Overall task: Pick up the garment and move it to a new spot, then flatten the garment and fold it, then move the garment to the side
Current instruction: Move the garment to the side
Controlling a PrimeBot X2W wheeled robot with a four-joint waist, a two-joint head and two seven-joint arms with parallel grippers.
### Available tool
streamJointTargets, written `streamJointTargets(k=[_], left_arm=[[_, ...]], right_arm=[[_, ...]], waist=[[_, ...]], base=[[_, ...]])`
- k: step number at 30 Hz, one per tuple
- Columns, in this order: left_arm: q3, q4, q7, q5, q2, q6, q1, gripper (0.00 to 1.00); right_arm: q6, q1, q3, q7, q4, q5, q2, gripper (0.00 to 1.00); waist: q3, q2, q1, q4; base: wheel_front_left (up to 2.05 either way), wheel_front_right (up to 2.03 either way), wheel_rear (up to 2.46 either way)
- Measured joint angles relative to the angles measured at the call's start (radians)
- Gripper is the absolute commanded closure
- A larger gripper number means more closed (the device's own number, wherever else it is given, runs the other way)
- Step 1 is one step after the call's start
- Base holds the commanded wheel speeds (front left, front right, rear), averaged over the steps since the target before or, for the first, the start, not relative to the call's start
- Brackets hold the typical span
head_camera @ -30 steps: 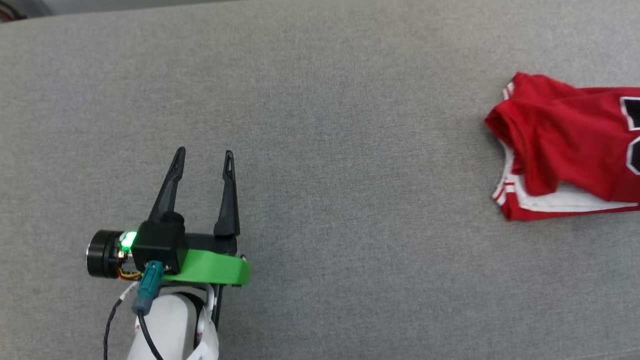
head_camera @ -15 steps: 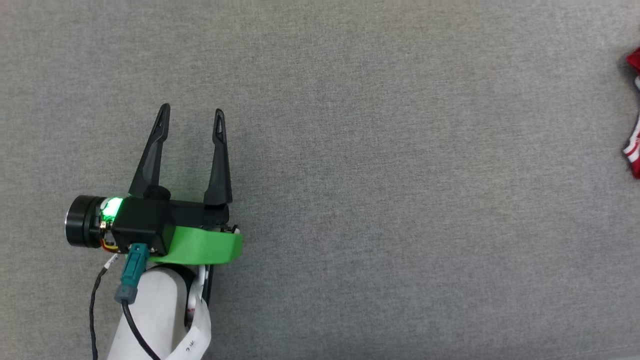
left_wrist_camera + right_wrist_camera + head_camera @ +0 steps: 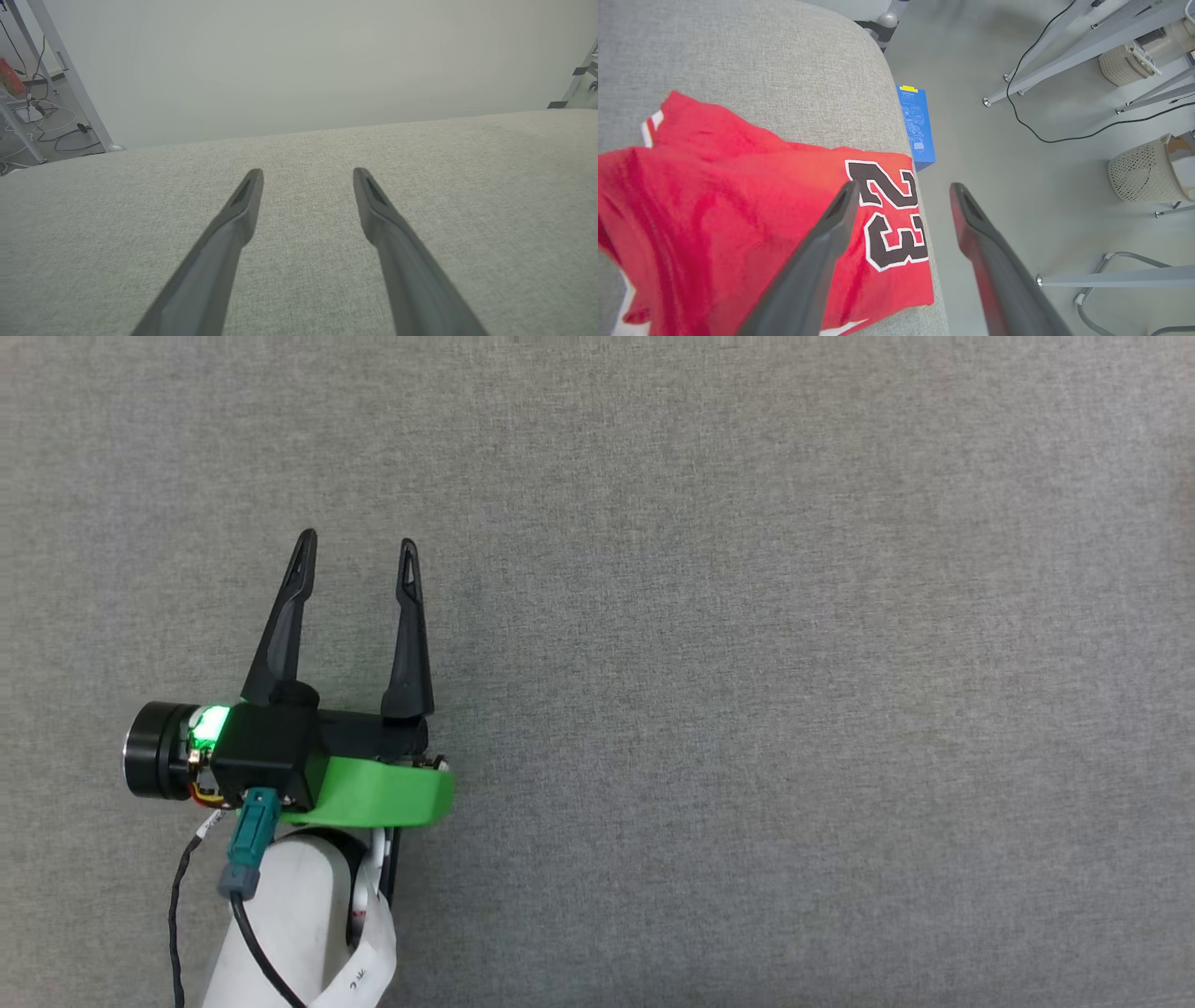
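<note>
Grey woven fabric surface [image 3: 747, 663] spreads across the head view, flat and evenly lit. My left gripper [image 3: 358, 539] sits at the lower left of that view, its two long dark fingers pointing up and spread apart in a narrow V over the fabric. Behind the fingers is a black body with a green light [image 3: 213, 723], a bright green bracket [image 3: 383, 793], and my pale forearm [image 3: 280, 924] with a dark cable running along it. In the left wrist view, the same two fingers rise from the bottom edge, parted, with the grey fabric beneath and between them. The far edge of the fabric meets a plain pale wall [image 3: 303, 65], and loose cables [image 3: 46, 121] lie on the floor at the upper left. In the right wrist view, my right gripper [image 3: 904, 185] has its fingers spread apart as well. The garment [image 3: 714, 196], red with a black, white-outlined "23" [image 3: 889, 214], lies rumpled near the rounded corner of the grey fabric, right at its edge. One finger crosses in front of the red cloth, the other in front of the grey floor [image 3: 994, 154]; I cannot tell whether either touches anything. A blue box [image 3: 917, 126] lies on the floor just beside the fabric's edge, and pale mesh baskets [image 3: 1143, 175] stand among metal legs farther off.
</note>
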Motion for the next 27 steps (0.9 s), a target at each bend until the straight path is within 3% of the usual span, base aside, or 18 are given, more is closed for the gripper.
streamJointTargets(k=[7, 12, 17, 22, 27], left_arm=[[0.009, 0.025, 0.000, -0.016, -0.004, 0.008, 0.037, 0.00], [0.018, 0.043, 0.000, -0.026, -0.008, 0.010, 0.089, 0.00], [0.026, 0.056, 0.000, -0.035, -0.017, 0.017, 0.131, 0.00], [0.028, 0.067, 0.000, -0.035, -0.022, 0.017, 0.154, 0.00], [0.032, 0.078, 0.000, -0.036, -0.024, 0.016, 0.170, 0.00]], right_arm=[[0.000, 0.000, 0.008, -0.198, -0.035, -0.019, 0.021, 0.00], [0.000, 0.007, -0.025, -0.372, -0.071, -0.087, 0.072, 0.00], [0.000, 0.058, -0.119, -0.522, -0.161, -0.184, 0.177, 0.00], [0.000, 0.170, -0.243, -0.543, -0.361, -0.303, 0.337, 0.00], [0.000, 0.305, -0.298, -0.547, -0.582, -0.377, 0.501, 0.00]], waist=[[-0.081, 0.0000, -0.0001, 0.008], [-0.149, 0.0000, -0.0002, 0.016], [-0.217, 0.0000, -0.0002, 0.030], [-0.278, 0.0000, -0.0002, 0.052], [-0.325, 0.0000, -0.0002, 0.080]], base=[[0.00, 0.00, 0.00], [0.00, 0.00, 0.00], [0.00, 0.00, 0.00], [0.00, 0.00, 0.00], [0.00, 0.00, 0.00]])
